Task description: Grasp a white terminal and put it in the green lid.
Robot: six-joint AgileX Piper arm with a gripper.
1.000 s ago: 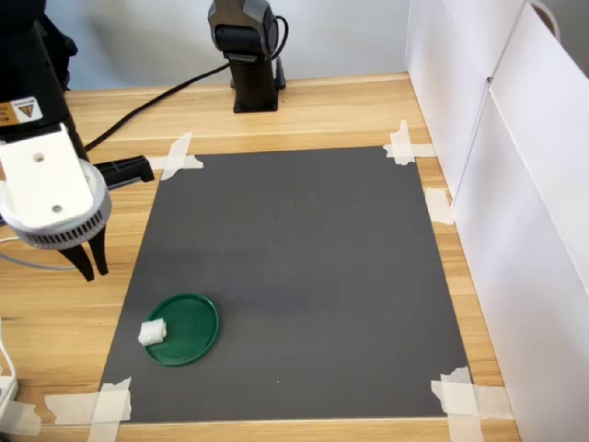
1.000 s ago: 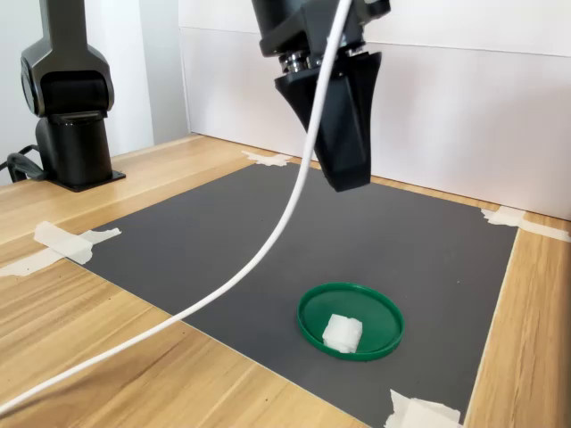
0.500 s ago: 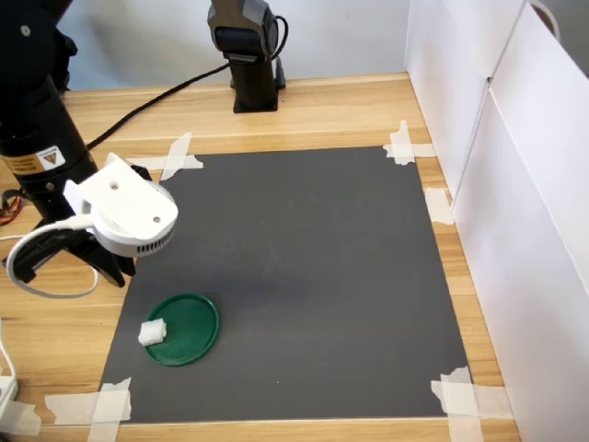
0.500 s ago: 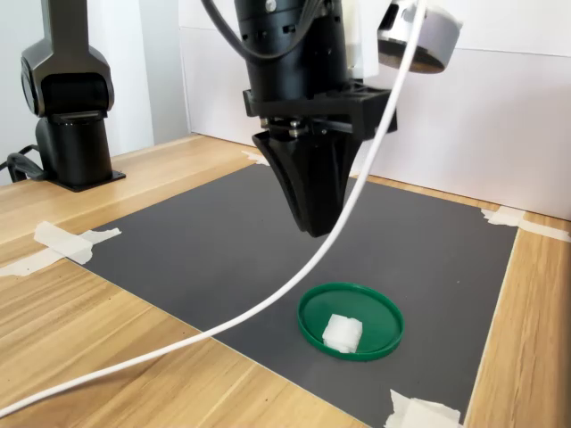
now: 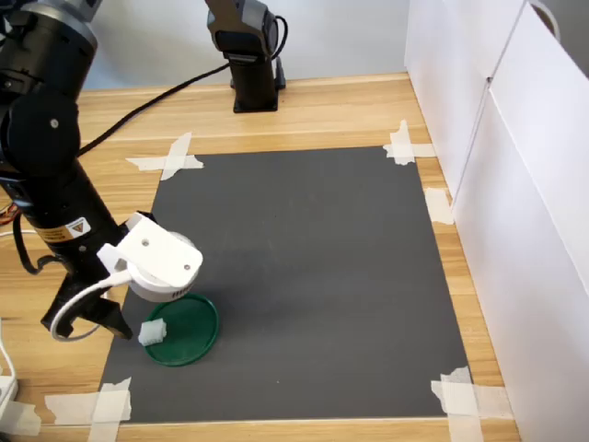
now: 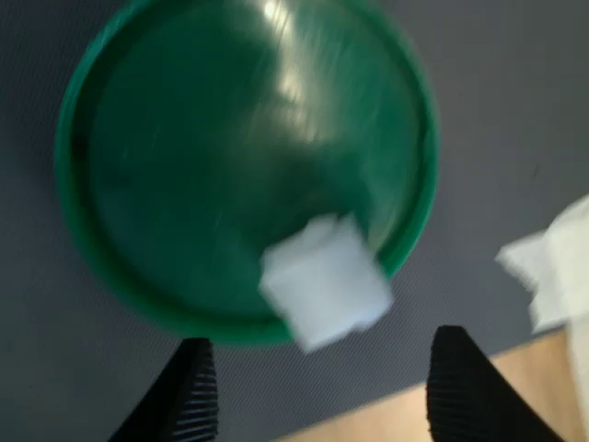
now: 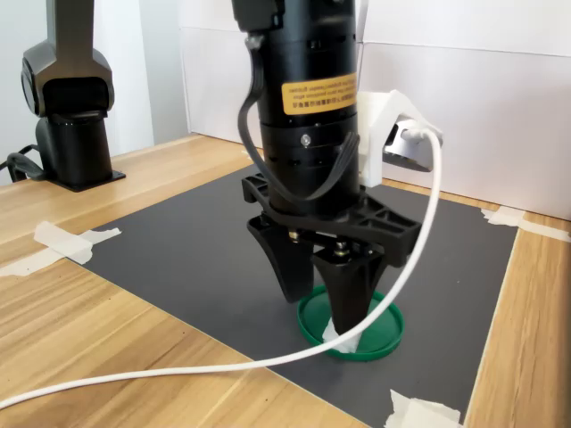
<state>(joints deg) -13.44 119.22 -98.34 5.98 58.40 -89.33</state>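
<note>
White terminal [image 7: 336,336] mostly hidden behind the hand's [image 7: 323,299] fingers in the second exterior view.

the black arm [image 5: 46,166] is reaching steeply downward, its wrist pointing almost straight at the worktop in both exterior views. the hand [image 7: 323,299] is hanging low with its two dark ribbed fingers [image 6: 189,401] spread apart, gripping nothing. a white cable [image 7: 178,370] is looping from the wrist.

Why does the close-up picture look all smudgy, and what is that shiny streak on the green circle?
In the wrist view, the green lid and white terminal are blurred, probably by camera motion; the streak is glare from a light. Both exterior views look sharp.
</note>
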